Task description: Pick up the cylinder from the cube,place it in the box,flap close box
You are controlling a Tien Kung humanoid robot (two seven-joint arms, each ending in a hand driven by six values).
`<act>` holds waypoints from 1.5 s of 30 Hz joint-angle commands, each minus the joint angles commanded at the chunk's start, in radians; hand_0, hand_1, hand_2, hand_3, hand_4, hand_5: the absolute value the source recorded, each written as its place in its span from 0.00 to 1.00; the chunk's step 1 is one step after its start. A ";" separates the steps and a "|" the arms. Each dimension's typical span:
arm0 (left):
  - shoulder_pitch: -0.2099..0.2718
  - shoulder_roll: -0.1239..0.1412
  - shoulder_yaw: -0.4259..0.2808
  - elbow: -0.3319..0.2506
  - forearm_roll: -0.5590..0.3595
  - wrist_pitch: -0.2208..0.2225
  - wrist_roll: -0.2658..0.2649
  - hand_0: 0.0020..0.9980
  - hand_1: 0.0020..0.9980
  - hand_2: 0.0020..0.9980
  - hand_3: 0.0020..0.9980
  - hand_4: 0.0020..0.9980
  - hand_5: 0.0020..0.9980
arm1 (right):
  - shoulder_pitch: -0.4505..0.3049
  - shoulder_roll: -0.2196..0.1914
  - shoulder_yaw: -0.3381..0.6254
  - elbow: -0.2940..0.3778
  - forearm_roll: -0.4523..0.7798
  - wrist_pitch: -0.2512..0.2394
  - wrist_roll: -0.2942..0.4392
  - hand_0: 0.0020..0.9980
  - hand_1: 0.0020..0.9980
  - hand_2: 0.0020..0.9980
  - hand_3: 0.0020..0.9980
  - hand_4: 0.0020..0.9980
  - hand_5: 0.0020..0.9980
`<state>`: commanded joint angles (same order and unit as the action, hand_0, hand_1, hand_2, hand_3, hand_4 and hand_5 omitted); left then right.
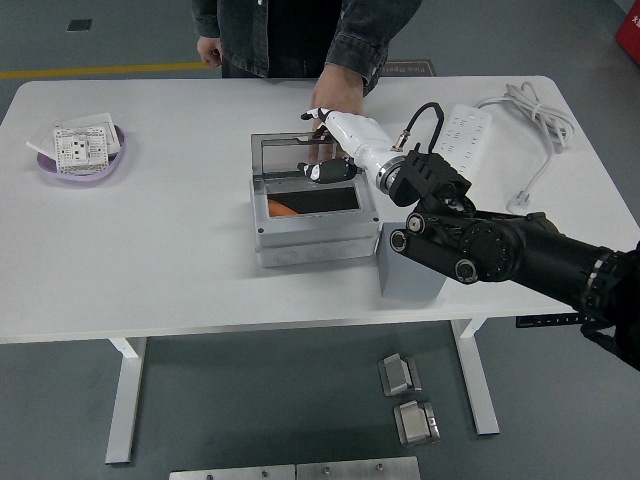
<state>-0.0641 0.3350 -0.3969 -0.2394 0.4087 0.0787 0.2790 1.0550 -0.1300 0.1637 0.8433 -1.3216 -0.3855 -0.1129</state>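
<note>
1. Cylinder [281, 208], an orange shape, lies inside the grey box [315, 240], visible at the left end of its dark opening.
2. The box's clear lid [290, 156] stands raised at the far side, hinged along the back edge.
3. A grey cube [410, 272] stands just beside the box's right wall, partly hidden by the right arm.
4. The right hand [335, 145] hangs over the lid's right part with white fingers loosely bent, gripping nothing; its dark thumb [325, 171] sits at the lid.
5. A person's hand [338, 105] rests behind the lid at the far side.
6. A purple dish [88, 168] of white parts sits far left, a power strip [464, 125] far right; the box, cube and right hand lie between.
</note>
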 joint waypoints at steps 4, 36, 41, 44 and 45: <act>0.004 0.000 -0.006 0.000 0.003 0.000 0.000 0.73 0.74 0.69 0.81 0.71 0.40 | -0.033 -0.024 0.055 0.070 -0.078 0.001 -0.019 0.78 0.69 0.70 0.85 0.77 0.31; 0.015 -0.008 -0.010 0.003 -0.006 0.001 -0.001 0.73 0.74 0.69 0.81 0.71 0.40 | -0.263 -0.156 0.195 0.362 -0.264 0.031 -0.093 0.78 0.68 0.70 0.86 0.77 0.34; 0.019 -0.010 -0.012 0.003 -0.005 0.001 -0.001 0.73 0.74 0.69 0.81 0.71 0.40 | -0.318 -0.173 0.275 0.376 -0.285 0.022 -0.090 0.76 0.68 0.70 0.86 0.77 0.35; 0.026 -0.011 -0.017 0.004 -0.003 0.001 -0.001 0.73 0.74 0.69 0.81 0.71 0.40 | -0.371 -0.187 0.336 0.393 -0.294 0.004 -0.079 0.76 0.68 0.70 0.86 0.77 0.35; 0.028 -0.012 -0.017 0.005 -0.003 0.001 -0.001 0.73 0.74 0.69 0.81 0.71 0.40 | -0.395 -0.192 0.362 0.400 -0.300 -0.003 -0.075 0.76 0.68 0.70 0.86 0.77 0.35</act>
<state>-0.0360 0.3233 -0.4141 -0.2343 0.4054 0.0801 0.2777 0.6605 -0.3219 0.5259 1.2437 -1.6211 -0.3884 -0.1876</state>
